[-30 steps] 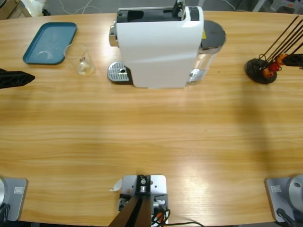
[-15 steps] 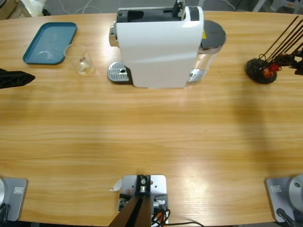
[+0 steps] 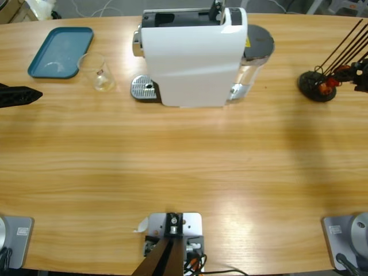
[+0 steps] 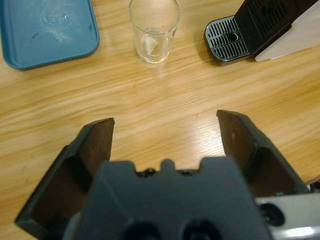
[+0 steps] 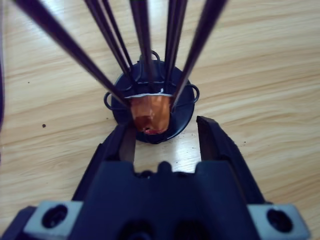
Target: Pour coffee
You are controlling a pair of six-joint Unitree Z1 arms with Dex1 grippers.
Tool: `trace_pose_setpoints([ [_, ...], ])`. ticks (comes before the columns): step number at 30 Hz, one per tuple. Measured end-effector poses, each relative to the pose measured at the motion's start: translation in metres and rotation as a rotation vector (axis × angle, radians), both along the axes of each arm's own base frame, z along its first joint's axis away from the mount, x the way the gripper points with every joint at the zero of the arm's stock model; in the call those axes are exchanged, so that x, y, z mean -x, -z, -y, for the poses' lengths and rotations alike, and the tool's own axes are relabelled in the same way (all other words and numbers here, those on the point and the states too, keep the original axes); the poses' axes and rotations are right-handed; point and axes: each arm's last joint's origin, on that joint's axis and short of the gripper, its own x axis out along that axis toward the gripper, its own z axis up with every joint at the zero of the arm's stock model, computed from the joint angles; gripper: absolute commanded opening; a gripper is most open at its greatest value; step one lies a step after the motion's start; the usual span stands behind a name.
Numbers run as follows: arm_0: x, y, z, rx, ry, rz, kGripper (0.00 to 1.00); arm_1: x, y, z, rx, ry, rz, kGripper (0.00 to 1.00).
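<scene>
Since a second ago the right hand [image 5: 165, 137] has moved in closer to the black wire rack [image 3: 317, 86], its jaws parted around an orange capsule [image 5: 150, 114] at the rack's base. Left of the white machine [image 3: 192, 57], the left hand [image 4: 167, 130] spreads wide before an empty glass [image 4: 154, 31] beside the blue tray [image 3: 60, 52]; no coffee shows on the surface [image 3: 184, 167].

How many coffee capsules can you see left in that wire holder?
1. A copper-orange capsule sits at the bottom of the black wire holder, just ahead of the right gripper and its open jaws. Others may be hidden behind the rods.
</scene>
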Motion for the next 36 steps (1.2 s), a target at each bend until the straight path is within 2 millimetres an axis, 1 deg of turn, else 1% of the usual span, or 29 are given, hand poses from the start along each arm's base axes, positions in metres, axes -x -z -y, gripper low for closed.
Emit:
trace_pose_setpoints([
  [3, 0.000, 0.000, 0.000, 0.000, 0.000, 0.000, 0.890, -0.001, 0.001, 0.001, -0.005, 0.001, -0.002, 0.142],
  [4, 0.000, 0.000, 0.000, 0.000, 0.000, 0.000, 0.890, -0.001, 0.001, 0.001, -0.007, -0.001, -0.002, 0.089],
  [5, 0.000, 0.000, 0.000, 0.000, 0.000, 0.000, 0.890, -0.001, 0.001, 0.001, -0.009, -0.002, -0.001, 0.014],
  [6, 0.000, 0.000, 0.000, 0.000, 0.000, 0.000, 0.890, -0.001, 0.001, 0.000, -0.011, -0.003, 0.000, 0.000],
  [30, 0.000, 0.000, 0.000, 0.002, 0.000, 0.003, 0.890, 0.000, 0.000, -0.001, -0.021, -0.013, 0.002, 0.000],
  [33, -0.001, 0.000, 0.000, 0.001, 0.000, 0.002, 0.890, 0.007, -0.007, -0.001, -0.017, -0.018, 0.015, 0.000],
  [36, -0.001, 0.000, 0.000, 0.001, 0.000, 0.001, 0.890, 0.021, -0.018, -0.001, -0.016, -0.023, 0.031, 0.000],
])
